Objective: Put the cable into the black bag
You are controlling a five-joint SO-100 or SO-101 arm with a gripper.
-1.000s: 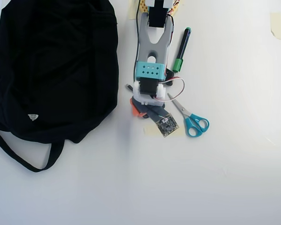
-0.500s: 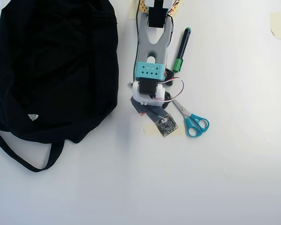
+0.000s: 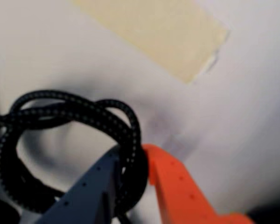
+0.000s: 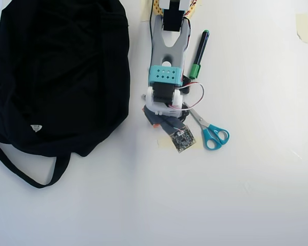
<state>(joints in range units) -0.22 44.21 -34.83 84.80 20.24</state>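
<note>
In the wrist view, the gripper [image 3: 133, 161] is entering from the bottom edge, its grey finger [image 3: 88, 186] on the left and its orange finger [image 3: 177, 186] on the right. The 2 fingers are pinching the black braided cable [image 3: 70, 109], whose strands are passing through the narrow gap between them. The rest of the cable is looping out to the left in several coils, lying over or just above the white table [image 3: 252, 116]; the blur is making it hard to tell whether the loops are touching the surface. Farther up in that view, a strip of beige tape [image 3: 163, 32] is sticking to the table.

In the overhead view, the arm [image 4: 167, 66] is reaching down from the top edge, and its wrist is hiding part of the gripper and most of the cable. Just to the right of the wrist, blue-handled scissors [image 4: 211, 132] are lying on the table, and a green and black marker [image 4: 199, 54] is lying beside the arm. The black bag [image 4: 56, 77] is resting to the left of the arm, near it but apart, with a strap [image 4: 25, 174] trailing toward the bottom of the view.
</note>
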